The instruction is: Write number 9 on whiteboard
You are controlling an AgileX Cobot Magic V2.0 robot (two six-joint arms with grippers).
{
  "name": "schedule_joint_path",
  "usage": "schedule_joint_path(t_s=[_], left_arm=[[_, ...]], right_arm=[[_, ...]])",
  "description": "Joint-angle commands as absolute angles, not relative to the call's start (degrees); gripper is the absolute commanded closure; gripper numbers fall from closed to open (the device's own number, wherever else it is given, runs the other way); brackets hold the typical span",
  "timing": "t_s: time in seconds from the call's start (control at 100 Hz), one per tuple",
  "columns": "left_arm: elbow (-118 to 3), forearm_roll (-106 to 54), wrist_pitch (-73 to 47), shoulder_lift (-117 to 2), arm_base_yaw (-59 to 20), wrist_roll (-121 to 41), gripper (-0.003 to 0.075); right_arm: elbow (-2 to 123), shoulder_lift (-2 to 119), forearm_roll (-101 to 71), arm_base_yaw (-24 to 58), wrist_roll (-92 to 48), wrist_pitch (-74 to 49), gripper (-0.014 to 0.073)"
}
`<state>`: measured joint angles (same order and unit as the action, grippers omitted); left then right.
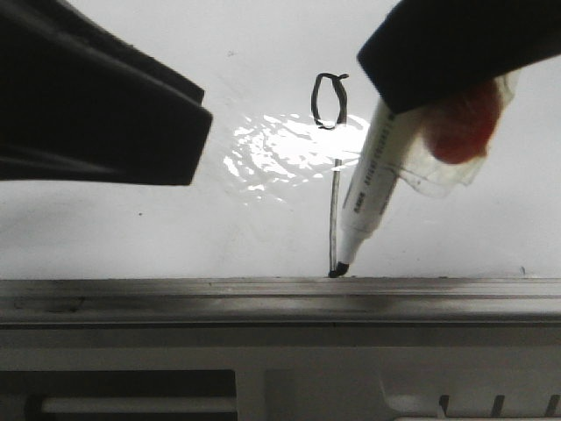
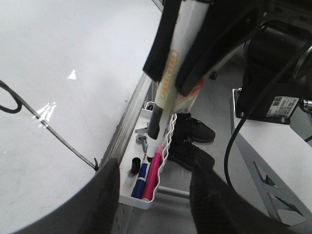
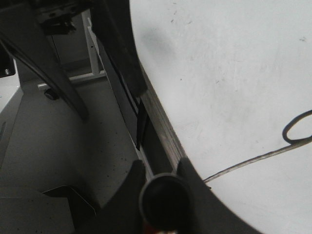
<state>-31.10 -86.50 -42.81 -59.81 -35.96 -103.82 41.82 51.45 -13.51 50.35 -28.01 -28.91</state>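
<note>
Front view, left gripper: matte black, wedge-shaped, hanging left of the number 9; grip state impossible to tell here.
Front view, number 9: thin black line, narrow oval loop on top, long straight stem down to a tiny hook just above the grey ledge.
Front view, whiteboard: glossy white, flat, faintly specked, rippled glare patch just left of the 9's stem.
Front view, marker: white barrel, tilted, dark tip touching the foot of the 9; red blob under clear wrinkled tape beside the barrel, right of the loop.
Front view, right gripper: black, clamped around the marker's upper end, above and right of the 9.
Left wrist view: fingers spread wide with nothing between them, near the hook of the 9; only here, a white wire tray below the board edge with pink and blue pens, and dark shoes on the floor.
Right wrist view: round dark marker end pinched between the right fingers; brushed metal board edge beside the 9's stem.
</note>
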Motion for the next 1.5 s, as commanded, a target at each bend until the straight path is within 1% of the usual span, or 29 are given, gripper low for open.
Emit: schedule_joint_path(t_s=[0.0,0.18,0.42,0.59,0.98,1.49], left_arm=[[-32.8,-90.7,-44.8,-59.6,-36.4,-105.1,0.0414],[-32.8,-90.7,-46.9,-59.6,-36.4,-106.2,0.0414],[-32.8,-90.7,-47.0,-59.6,-36.4,-106.2,0.0414],[-32.8,-91.1,-46.5,-59.6,-36.4,-106.2,0.0414],[-32.8,-92.5,-45.4,-59.6,-36.4,-106.2,0.0414],[-32.8,-92.3,-45.7,-59.6,-36.7,-106.1,0.0416]], right_arm=[[43.9,51.1,-14.1,50.6,-28.7,-23.1,0.0667],[44.0,53.0,-14.8,51.0,-28.7,-19.2,0.0667],[47.3,57.3,-14.8,55.3,-29.3,-18.7,0.0667],[48.9,59.4,-14.8,56.3,-29.5,-18.6,0.0667],[48.9,59.4,-14.8,59.1,-29.5,-16.7,0.0667],[49.0,59.4,-17.0,59.3,-29.5,-15.4,0.0667]])
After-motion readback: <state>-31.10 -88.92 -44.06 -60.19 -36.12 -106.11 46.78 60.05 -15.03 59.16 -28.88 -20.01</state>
